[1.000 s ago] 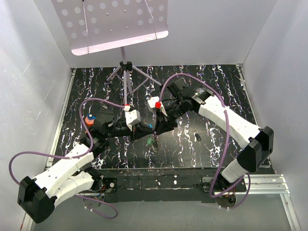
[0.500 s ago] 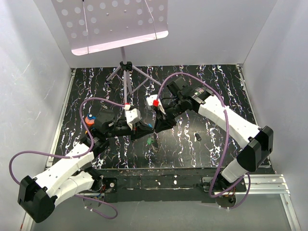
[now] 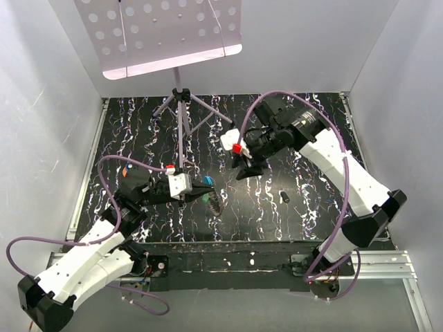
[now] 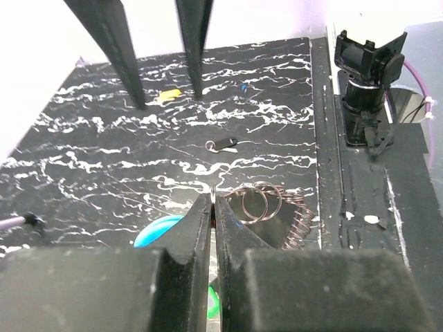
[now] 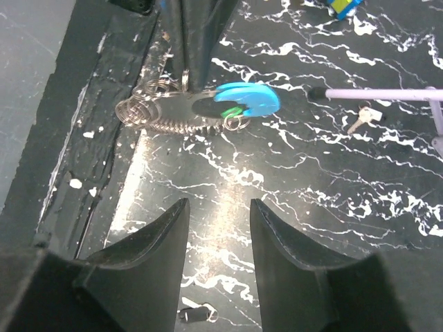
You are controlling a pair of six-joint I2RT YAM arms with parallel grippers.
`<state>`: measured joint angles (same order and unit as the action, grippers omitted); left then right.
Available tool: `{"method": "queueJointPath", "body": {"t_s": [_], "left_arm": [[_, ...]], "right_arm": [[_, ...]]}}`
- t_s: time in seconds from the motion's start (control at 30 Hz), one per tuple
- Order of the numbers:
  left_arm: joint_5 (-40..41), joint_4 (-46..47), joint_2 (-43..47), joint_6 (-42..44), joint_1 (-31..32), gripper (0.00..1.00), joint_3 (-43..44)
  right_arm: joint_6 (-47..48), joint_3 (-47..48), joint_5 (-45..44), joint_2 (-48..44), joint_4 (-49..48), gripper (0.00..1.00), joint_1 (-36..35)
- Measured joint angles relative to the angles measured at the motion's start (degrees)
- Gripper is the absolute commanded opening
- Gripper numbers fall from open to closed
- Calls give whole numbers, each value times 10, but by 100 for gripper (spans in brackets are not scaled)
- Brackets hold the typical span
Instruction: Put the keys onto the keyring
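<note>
At the left gripper [image 4: 212, 200]: we see its jaws pressed together, pinching a thin wire loop of the keyring [image 4: 266, 206].
Keyring: its wire rings and coil sit just past those jaw tips, and its blue tag [image 5: 247, 99] is beside them.
Right gripper [image 5: 218, 232]: its 2 fingers are spread with nothing between them. It hovers well apart from the keyring.
Key [image 5: 361, 122]: 1 lies on the marbled mat [image 3: 311, 138], beyond the keyring's blue tag.
Small dark piece [image 3: 284, 196]: it lies on the mat, well apart from the keyring.

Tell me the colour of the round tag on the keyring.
The tag is bright blue; the right wrist view shows it best.
</note>
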<state>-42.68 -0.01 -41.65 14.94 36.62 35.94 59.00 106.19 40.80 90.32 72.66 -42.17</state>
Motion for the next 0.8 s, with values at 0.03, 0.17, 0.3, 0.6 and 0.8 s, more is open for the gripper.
{"method": "queueJointPath", "body": {"t_s": [0.03,0.17,0.3,0.6,0.8], "left_arm": [[-1,0,5,8,0,0,0],[-3,5,25,46,0,0,-14],[-3,21,68,74,0,0,-66],[-11,57,83,95,0,0,-101],[-13,90,86,87,-2,0,-107]], "right_arm": [[1,-13,2,-10,-8,50,-3],[-4,-142,2,-92,-92,53,-31],[-34,-241,-8,-162,-214,52,-70],[-91,-313,-51,-186,-442,39,-110],[-100,-340,-57,-177,-485,31,-114]]}}
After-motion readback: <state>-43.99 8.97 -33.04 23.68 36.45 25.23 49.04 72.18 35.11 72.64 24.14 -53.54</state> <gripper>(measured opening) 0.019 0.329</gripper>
